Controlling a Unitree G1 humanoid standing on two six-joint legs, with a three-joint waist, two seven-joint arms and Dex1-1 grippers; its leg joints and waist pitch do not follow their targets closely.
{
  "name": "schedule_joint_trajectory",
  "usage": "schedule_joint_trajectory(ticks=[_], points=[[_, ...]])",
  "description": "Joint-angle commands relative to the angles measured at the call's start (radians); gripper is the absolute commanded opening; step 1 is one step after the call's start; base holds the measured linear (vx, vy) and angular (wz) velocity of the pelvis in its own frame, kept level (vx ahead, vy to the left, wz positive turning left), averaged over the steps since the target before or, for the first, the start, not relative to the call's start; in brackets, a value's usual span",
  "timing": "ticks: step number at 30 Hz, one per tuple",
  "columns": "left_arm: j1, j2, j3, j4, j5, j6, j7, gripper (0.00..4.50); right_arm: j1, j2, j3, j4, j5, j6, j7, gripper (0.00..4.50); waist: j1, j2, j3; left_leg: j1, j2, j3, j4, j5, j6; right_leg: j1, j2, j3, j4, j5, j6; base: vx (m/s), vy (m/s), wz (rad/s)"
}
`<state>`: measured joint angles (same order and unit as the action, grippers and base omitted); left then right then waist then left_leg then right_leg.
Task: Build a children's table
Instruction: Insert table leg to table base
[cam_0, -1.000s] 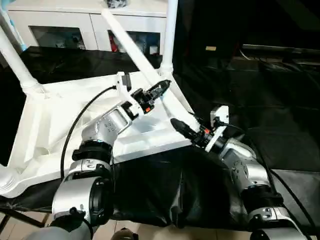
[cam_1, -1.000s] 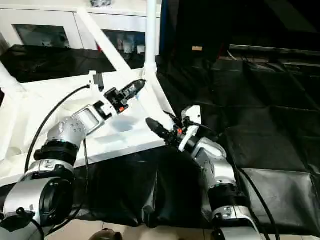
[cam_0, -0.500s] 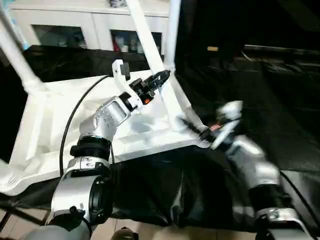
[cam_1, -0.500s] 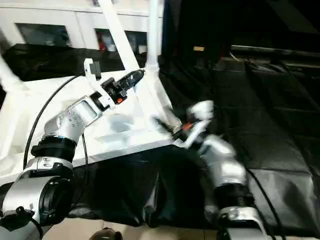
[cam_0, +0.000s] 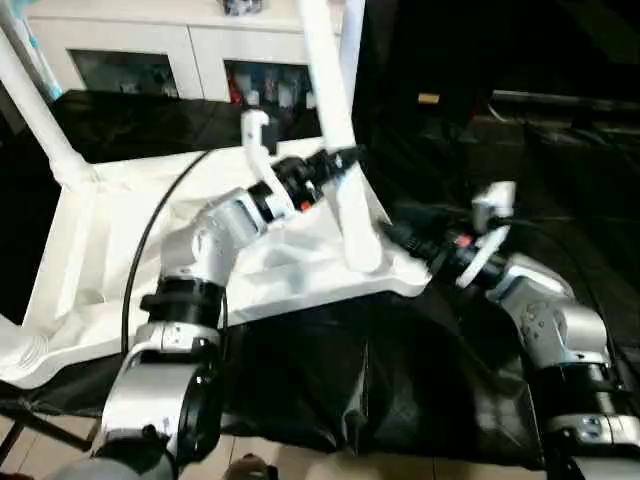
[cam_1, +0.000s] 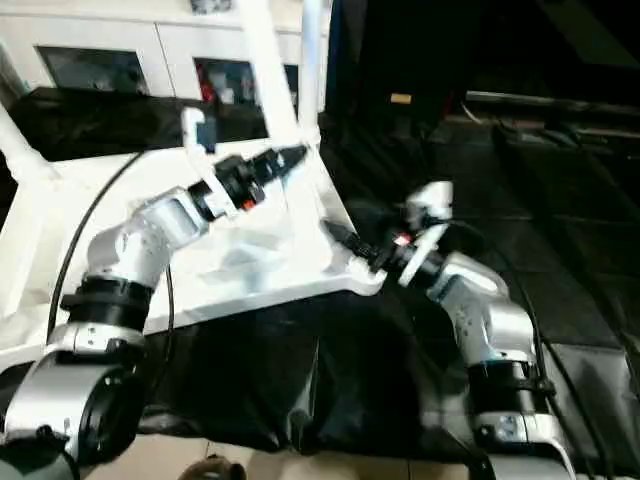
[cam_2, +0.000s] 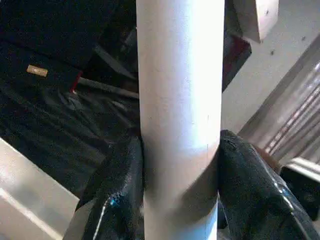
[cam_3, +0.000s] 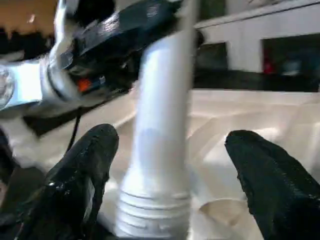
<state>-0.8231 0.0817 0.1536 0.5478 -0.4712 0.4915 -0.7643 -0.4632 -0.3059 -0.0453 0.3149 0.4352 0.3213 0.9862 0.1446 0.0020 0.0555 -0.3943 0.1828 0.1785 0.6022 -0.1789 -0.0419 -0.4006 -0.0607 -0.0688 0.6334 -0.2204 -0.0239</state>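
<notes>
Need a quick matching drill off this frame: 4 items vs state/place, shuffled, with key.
Items:
1. left gripper
2. right gripper
3. gripped leg
4. tabletop

States:
A. lies upside down on the black-covered work table
B. open, fingers either side of the leg's threaded end
C. shut on the leg's shaft
D. lower end at the near corner socket

Pairs: 1-C, 2-B, 3-D, 4-A

Bright light falls on the white leg (cam_2: 180, 115) across the centre of the left wrist frame, backgrounds are part dark, part bright, and motion blur smears the right wrist frame.
</notes>
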Motion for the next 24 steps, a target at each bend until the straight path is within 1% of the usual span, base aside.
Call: schedule_joint_trajectory(ticks=[1, 2, 3, 4, 5, 6, 7, 8, 9, 10, 12, 13, 14, 15, 16, 19, 22, 23, 24], points=[[0.005, -0.001, -0.039, -0.048, 0.039, -0.019, 0.024, 1.88, -0.007, -0.015, 0.034, -0.016, -0.056, -0.006, -0.018, 3.93, -0.001, -0.015, -0.077, 0.019, 0.052, -0.019, -0.05, -0.005, 0.115, 0.064, -0.093, 0.049, -0.057, 0.093, -0.239, 0.0, 0.0, 0.0], [0.007, -0.002, -0.044, -0.053, 0.045, -0.021, 0.032, 1.88, -0.011, -0.016, 0.041, -0.013, -0.067, -0.01, -0.028, 3.93, -0.001, -0.016, -0.078, 0.019, 0.051, -0.019, -0.05, -0.007, 0.111, 0.065, -0.094, 0.05, -0.057, 0.091, -0.24, 0.0, 0.0, 0.0], [0.011, -0.008, -0.053, -0.065, 0.059, -0.027, 0.054, 1.88, -0.021, -0.015, 0.056, 0.0, -0.102, -0.023, -0.059, 3.93, 0.0, -0.011, -0.079, 0.02, 0.054, -0.02, -0.05, -0.003, 0.106, 0.064, -0.096, 0.05, -0.056, 0.092, -0.239, 0.0, 0.0, 0.0], [0.022, -0.027, -0.074, -0.099, 0.09, -0.036, 0.116, 1.88, -0.051, 0.001, 0.077, 0.037, -0.169, -0.037, -0.152, 3.93, -0.003, -0.013, -0.079, 0.02, 0.054, -0.021, -0.05, 0.005, 0.099, 0.063, -0.093, 0.049, -0.054, 0.102, -0.241, 0.0, 0.0, 0.0], [0.024, -0.031, -0.077, -0.105, 0.095, -0.038, 0.128, 1.88, -0.056, 0.005, 0.08, 0.045, -0.18, -0.041, -0.169, 3.93, -0.007, -0.013, -0.078, 0.021, 0.052, -0.02, -0.051, 0.004, 0.093, 0.061, -0.092, 0.05, -0.055, 0.101, -0.247, 0.0, 0.0, 0.0], [0.032, -0.045, -0.088, -0.129, 0.113, -0.046, 0.168, 1.88, -0.074, 0.023, 0.089, 0.067, -0.21, -0.045, -0.225, 3.93, -0.008, -0.013, -0.079, 0.021, 0.052, -0.019, -0.051, -0.001, 0.091, 0.063, -0.093, 0.05, -0.056, 0.097, -0.248, 0.0, 0.0, 0.0], [0.033, -0.048, -0.09, -0.133, 0.116, -0.047, 0.174, 1.88, -0.076, 0.026, 0.09, 0.069, -0.212, -0.045, -0.232, 3.93, -0.009, -0.014, -0.078, 0.02, 0.05, -0.018, -0.051, -0.011, 0.089, 0.065, -0.093, 0.051, -0.059, 0.086, -0.242, 0.0, 0.0, 0.0], [0.04, -0.059, -0.095, -0.155, 0.119, -0.044, 0.192, 1.88, -0.08, 0.045, 0.094, 0.071, -0.207, -0.043, -0.246, 3.93, -0.009, -0.017, -0.079, 0.021, 0.051, -0.018, -0.051, -0.012, 0.09, 0.066, -0.093, 0.052, -0.057, 0.089, -0.239, 0.0, 0.0, 0.0], [0.044, -0.065, -0.1, -0.168, 0.123, -0.046, 0.2, 1.88, -0.083, 0.058, 0.097, 0.073, -0.209, -0.041, -0.26, 3.93, -0.008, -0.016, -0.079, 0.02, 0.051, -0.018, -0.051, -0.009, 0.094, 0.066, -0.094, 0.053, -0.056, 0.093, -0.238, 0.0, 0.0, 0.0], [0.047, -0.068, -0.105, -0.178, 0.13, -0.049, 0.206, 1.86, -0.086, 0.069, 0.102, 0.078, -0.213, -0.041, -0.272, 3.93, -0.008, -0.017, -0.08, 0.02, 0.051, -0.018, -0.05, -0.002, 0.099, 0.065, -0.092, 0.052, -0.054, 0.106, -0.238, 0.0, 0.0, 0.0], [0.054, -0.072, -0.12, -0.195, 0.148, -0.057, 0.221, 1.86, -0.099, 0.101, 0.106, 0.097, -0.225, -0.05, -0.311, 3.93, -0.008, -0.015, -0.08, 0.02, 0.052, -0.019, -0.049, 0.013, 0.106, 0.061, -0.092, 0.052, -0.051, 0.12, -0.242, 0.0, 0.0, 0.0], [0.058, -0.074, -0.128, -0.202, 0.159, -0.061, 0.232, 1.86, -0.111, 0.126, 0.107, 0.114, -0.229, -0.054, -0.336, 3.93, -0.009, -0.018, -0.079, 0.02, 0.052, -0.018, -0.05, 0.012, 0.107, 0.061, -0.092, 0.052, -0.053, 0.113, -0.245, 0.0, 0.0, 0.0], [0.058, -0.074, -0.128, -0.202, 0.159, -0.061, 0.232, 1.86, -0.111, 0.126, 0.107, 0.114, -0.229, -0.054, -0.336, 3.93, -0.008, -0.015, -0.079, 0.022, 0.054, -0.018, -0.051, 0.009, 0.104, 0.061, -0.093, 0.052, -0.052, 0.108, -0.246, 0.0, 0.0, 0.0], [0.063, -0.074, -0.134, -0.209, 0.166, -0.063, 0.238, 1.86, -0.116, 0.137, 0.11, 0.121, -0.233, -0.057, -0.346, 3.77, -0.006, -0.015, -0.079, 0.025, 0.054, -0.017, -0.05, 0.003, 0.102, 0.059, -0.092, 0.053, -0.054, 0.1, -0.244, 0.0, 0.0, 0.0], [0.068, -0.072, -0.142, -0.217, 0.177, -0.067, 0.246, 1.86, -0.12, 0.146, 0.114, 0.129, -0.241, -0.062, -0.353, 3.66, -0.007, -0.015, -0.078, 0.022, 0.054, -0.017, -0.052, 0.0, 0.1, 0.059, -0.091, 0.053, -0.053, 0.099, -0.243, 0.0, 0.0, 0.0], [0.079, -0.072, -0.155, -0.234, 0.188, -0.069, 0.252, 1.86, -0.129, 0.167, 0.118, 0.142, -0.242, -0.065, -0.359, 3.57, -0.007, -0.016, -0.079, 0.021, 0.053, -0.018, -0.052, -0.001, 0.091, 0.062, -0.093, 0.054, -0.052, 0.106, -0.232, 0.0, 0.0, 0.0], [0.086, -0.072, -0.162, -0.248, 0.194, -0.067, 0.253, 1.86, -0.131, 0.174, 0.121, 0.145, -0.245, -0.067, -0.362, 3.25, -0.008, -0.016, -0.079, 0.022, 0.052, -0.017, -0.051, 0.0, 0.091, 0.062, -0.092, 0.054, -0.051, 0.111, -0.229, 0.0, 0.0, 0.0], [0.087, -0.071, -0.163, -0.25, 0.196, -0.068, 0.254, 1.86, -0.132, 0.174, 0.121, 0.145, -0.245, -0.068, -0.36, 3.25, -0.008, -0.016, -0.079, 0.022, 0.052, -0.017, -0.051, 0.001, 0.091, 0.062, -0.092, 0.054, -0.051, 0.116, -0.229, 0.0, 0.0, 0.0], [0.087, -0.071, -0.164, -0.25, 0.197, -0.068, 0.255, 1.86, -0.132, 0.174, 0.122, 0.146, -0.245, -0.068, -0.36, 3.15, -0.008, -0.016, -0.079, 0.022, 0.052, -0.017, -0.051, 0.001, 0.091, 0.062, -0.092, 0.054, -0.051, 0.116, -0.229, 0.0, 0.0, 0.0]])
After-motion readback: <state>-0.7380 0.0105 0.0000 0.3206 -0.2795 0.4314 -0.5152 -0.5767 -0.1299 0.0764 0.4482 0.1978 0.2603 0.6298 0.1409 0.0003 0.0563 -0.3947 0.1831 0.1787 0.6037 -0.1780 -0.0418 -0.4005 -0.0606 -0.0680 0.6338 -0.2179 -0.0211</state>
